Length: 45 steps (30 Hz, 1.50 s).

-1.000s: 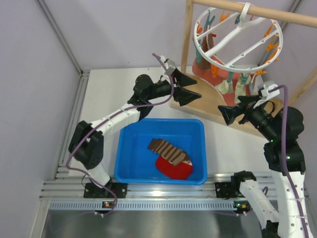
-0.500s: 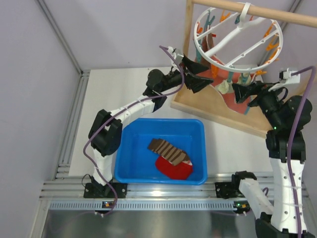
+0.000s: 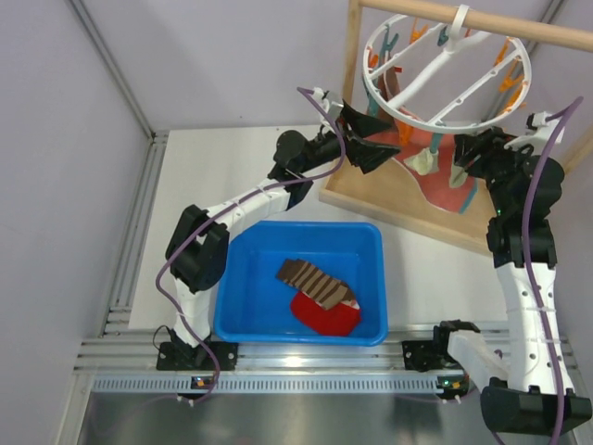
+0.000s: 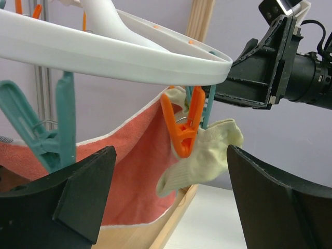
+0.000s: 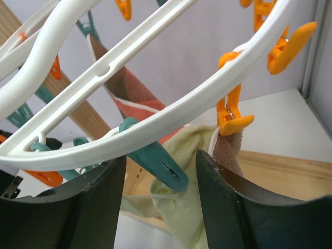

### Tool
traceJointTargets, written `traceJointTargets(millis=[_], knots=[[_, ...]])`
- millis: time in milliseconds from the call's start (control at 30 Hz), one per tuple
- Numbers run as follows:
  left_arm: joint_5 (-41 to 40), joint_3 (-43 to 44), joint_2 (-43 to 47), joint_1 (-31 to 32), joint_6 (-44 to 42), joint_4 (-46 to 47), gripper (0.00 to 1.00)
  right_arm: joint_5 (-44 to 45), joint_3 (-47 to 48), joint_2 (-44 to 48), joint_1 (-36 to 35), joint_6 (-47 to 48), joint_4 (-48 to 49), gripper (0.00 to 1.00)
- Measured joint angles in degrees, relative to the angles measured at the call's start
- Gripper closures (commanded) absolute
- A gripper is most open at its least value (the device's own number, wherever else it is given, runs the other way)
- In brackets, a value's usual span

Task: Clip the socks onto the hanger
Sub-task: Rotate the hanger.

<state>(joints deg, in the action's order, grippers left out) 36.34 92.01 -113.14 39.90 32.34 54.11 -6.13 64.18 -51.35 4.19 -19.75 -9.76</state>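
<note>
- Top external view: the hanger point(image 3: 456, 22) hangs from the top bar of a wooden stand point(image 3: 408, 199) in the upper right of the frame, over the stand's base on the bench point(image 3: 213, 167).
- A striped brown sock point(image 3: 313, 278) overlaps a red sock point(image 3: 326, 317) in a blue bin point(image 3: 248, 301) at lower centre, well apart from both arms.
- The left tool point(image 3: 387, 139) is raised at the ring's left edge, its fingers wide apart and gripping nothing.
- Left wrist view: an orange clothespin point(image 4: 182, 129) under the rim hangs empty in front of a cream sock point(image 4: 207, 150), with salmon cloth point(image 4: 129, 171) behind it.
- The right tool point(image 5: 161, 155) reaches in under the ring from the right side of the frame. Its fingers are apart.
- A teal clothespin point(image 5: 142, 145) shows between those fingers. Whether they touch it cannot be told.
</note>
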Motion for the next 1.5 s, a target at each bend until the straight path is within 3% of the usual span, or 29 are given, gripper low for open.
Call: traceJointTargets(millis=[267, 633, 933, 1200, 1367, 1500], knots=[[0.0, 1.6, -0.8, 0.1, -1.3, 0.0, 0.08, 6.6, 0.0, -0.4, 0.6, 2.4, 1.7, 0.52], [0.0, 3.4, -2.6, 0.6, -2.5, -0.1, 0.09, 10.7, 2.8, -4.7, 5.2, 5.1, 3.1, 0.53], [0.0, 3.5, -2.6, 1.0, -4.1, -0.2, 0.09, 8.1, 3.1, -4.1, 5.7, 8.2, 0.7, 0.42], [0.0, 3.5, -2.6, 1.5, -5.5, -0.2, 0.09, 6.7, 4.6, 2.9, 5.7, 15.6, -3.9, 0.33], [0.0, 3.5, -2.6, 2.4, -5.9, -0.2, 0.1, 2.1, 6.5, 7.7, 5.7, 19.5, -7.8, 0.33], [0.0, 3.5, -2.6, 3.2, -6.5, -0.2, 0.1, -4.7, 6.5, 11.4, 5.7, 20.3, -10.7, 0.4]])
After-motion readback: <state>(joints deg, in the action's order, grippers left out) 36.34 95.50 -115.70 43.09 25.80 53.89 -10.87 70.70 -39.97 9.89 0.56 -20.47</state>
